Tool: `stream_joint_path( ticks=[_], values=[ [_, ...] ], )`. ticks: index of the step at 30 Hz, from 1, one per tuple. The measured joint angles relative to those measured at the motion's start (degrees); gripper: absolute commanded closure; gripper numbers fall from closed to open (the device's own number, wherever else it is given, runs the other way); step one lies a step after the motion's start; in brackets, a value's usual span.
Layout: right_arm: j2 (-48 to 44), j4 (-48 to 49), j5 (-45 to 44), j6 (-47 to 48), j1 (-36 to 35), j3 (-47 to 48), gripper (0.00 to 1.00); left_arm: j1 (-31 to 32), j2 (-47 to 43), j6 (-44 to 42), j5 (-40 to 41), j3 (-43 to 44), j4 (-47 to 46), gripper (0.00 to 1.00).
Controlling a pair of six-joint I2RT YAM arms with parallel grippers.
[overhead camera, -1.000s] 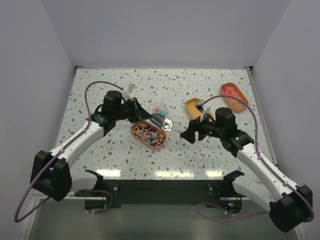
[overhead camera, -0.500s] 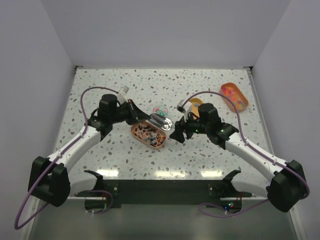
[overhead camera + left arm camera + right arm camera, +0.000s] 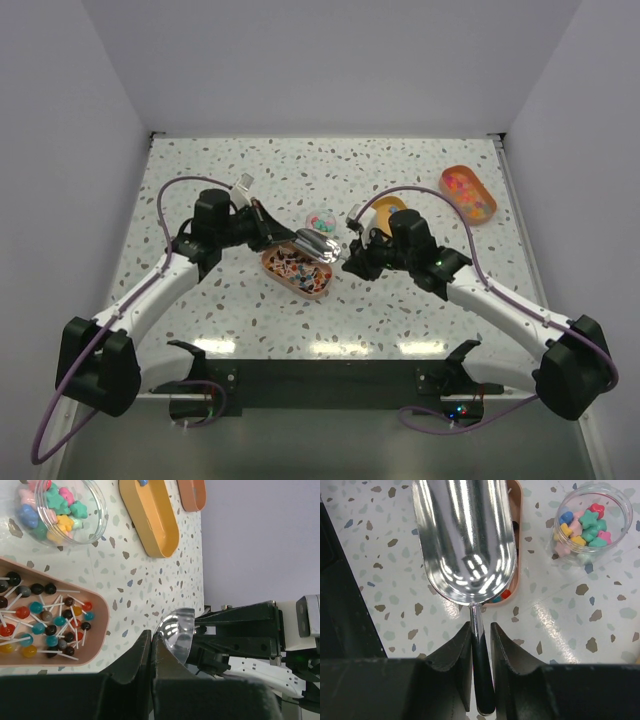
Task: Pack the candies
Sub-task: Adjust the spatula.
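A shiny metal scoop (image 3: 318, 245) hangs over the right end of a pink tray (image 3: 318, 292), held at both ends. My left gripper (image 3: 152, 636) is shut on the rim of the scoop's bowl (image 3: 176, 632). My right gripper (image 3: 481, 626) has closed around the silver handle (image 3: 483, 680), the pads hugging it. The bowl (image 3: 465, 540) is empty. Small round candies on white sticks (image 3: 50, 625), red, teal, brown and yellow, fill the pink tray. Star-shaped candies (image 3: 584, 522) in pink, blue, yellow and green sit in a clear round jar (image 3: 322, 220) behind the scoop.
A yellow oval tray (image 3: 385, 212) lies just behind my right gripper. An orange tray (image 3: 468, 192) holding a few sweets sits at the back right. Both arms meet over the middle of the speckled table (image 3: 230, 175); walls close it on three sides.
My right arm has moved left to the scoop, and its jaws have closed from wide open onto the handle. The left gripper has kept its hold on the bowl and shifted slightly.
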State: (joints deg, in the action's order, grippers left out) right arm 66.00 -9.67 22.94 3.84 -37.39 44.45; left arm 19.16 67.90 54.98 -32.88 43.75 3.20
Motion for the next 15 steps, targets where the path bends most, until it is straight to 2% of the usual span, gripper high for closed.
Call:
stream_joint_path(
  ticks=[1,4,15],
  values=[
    [0.0,-0.1,0.0,0.2,0.0,0.0,0.88,0.0,0.4,-0.2,0.0,0.6,1.0,1.0],
    [0.0,-0.2,-0.4,0.5,-0.4,0.0,1.0,0.0,1.3,-0.8,0.0,1.8,2.8,1.0],
    [0.0,-3.6,-3.8,2.3,-4.0,1.6,1.0,0.0,3.3,-3.3,0.4,2.2,6.4,0.97]
  ],
)
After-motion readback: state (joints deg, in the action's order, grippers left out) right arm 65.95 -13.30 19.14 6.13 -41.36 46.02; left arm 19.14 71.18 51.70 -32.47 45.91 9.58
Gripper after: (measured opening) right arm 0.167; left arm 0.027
